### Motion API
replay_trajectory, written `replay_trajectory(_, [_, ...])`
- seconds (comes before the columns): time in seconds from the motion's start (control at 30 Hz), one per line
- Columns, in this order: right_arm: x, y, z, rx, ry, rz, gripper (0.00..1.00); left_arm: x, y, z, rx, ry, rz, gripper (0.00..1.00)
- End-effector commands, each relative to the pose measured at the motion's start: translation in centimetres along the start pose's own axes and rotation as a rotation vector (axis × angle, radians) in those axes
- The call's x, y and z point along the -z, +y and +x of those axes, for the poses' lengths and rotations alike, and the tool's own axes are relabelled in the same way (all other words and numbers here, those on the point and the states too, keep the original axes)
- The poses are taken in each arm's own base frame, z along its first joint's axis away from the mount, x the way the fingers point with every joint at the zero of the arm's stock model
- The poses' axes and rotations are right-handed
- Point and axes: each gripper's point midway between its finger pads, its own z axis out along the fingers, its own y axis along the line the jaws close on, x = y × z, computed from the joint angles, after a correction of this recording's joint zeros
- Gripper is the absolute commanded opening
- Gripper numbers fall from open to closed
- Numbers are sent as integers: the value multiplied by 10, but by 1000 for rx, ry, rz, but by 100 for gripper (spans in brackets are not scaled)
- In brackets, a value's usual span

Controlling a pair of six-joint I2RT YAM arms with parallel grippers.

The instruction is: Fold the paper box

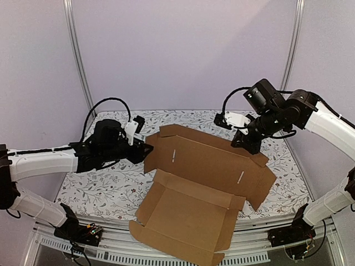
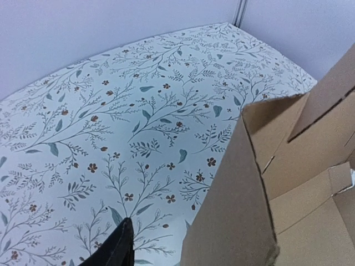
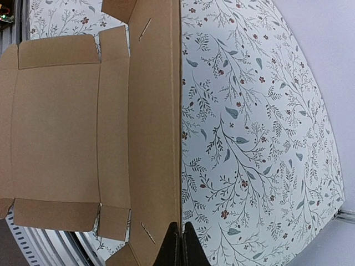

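The paper box (image 1: 194,213) is a brown cardboard sheet lying in the middle of the table, with its near part hanging over the front edge. Its far panel stands raised, with two slits in it. My right gripper (image 1: 247,145) is shut on that panel's top edge near the right end; the wrist view shows both fingers (image 3: 172,246) pinched on the edge of the box (image 3: 66,127). My left gripper (image 1: 146,148) is at the panel's left side flap. In the left wrist view one black finger (image 2: 117,247) shows, well apart from the flap (image 2: 236,216), which hides the other finger.
The table carries a floral cloth (image 1: 105,183). Metal frame posts (image 1: 77,61) stand at the back corners in front of plain walls. The table's front rail (image 1: 111,244) runs under the overhanging box. Bare cloth lies left and right of the box.
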Motion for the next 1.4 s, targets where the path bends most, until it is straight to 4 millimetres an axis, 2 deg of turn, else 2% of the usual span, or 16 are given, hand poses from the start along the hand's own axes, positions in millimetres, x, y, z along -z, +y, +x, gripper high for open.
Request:
replay_trajectory(0.0, [0,-7,-13,100,-37,90,0,28,-3,-22,121,-38,-1,53])
replay_trajectory(0.23, [-9,-16,-19,171,10,178,0,69,-9,-59,213,-85,36,60])
replay_trajectory(0.43, [-16,-13,-23,246,49,239,0,85,-19,-85,275,-122,95,62])
replay_trajectory(0.53, [-19,-10,-28,283,61,270,0,83,-25,-98,287,-129,125,53])
replay_trajectory(0.63, [-22,-6,-33,314,69,293,0,73,-26,-104,304,-115,132,35])
replay_trajectory(0.87, [-30,5,-36,329,73,302,0,40,-13,-102,398,-70,116,0])
replay_trajectory(1.1, [-30,4,-34,308,73,326,0,22,-20,-86,437,16,166,0])
replay_trajectory(1.37, [-30,0,-38,294,59,356,0,17,-25,-59,458,127,168,0])
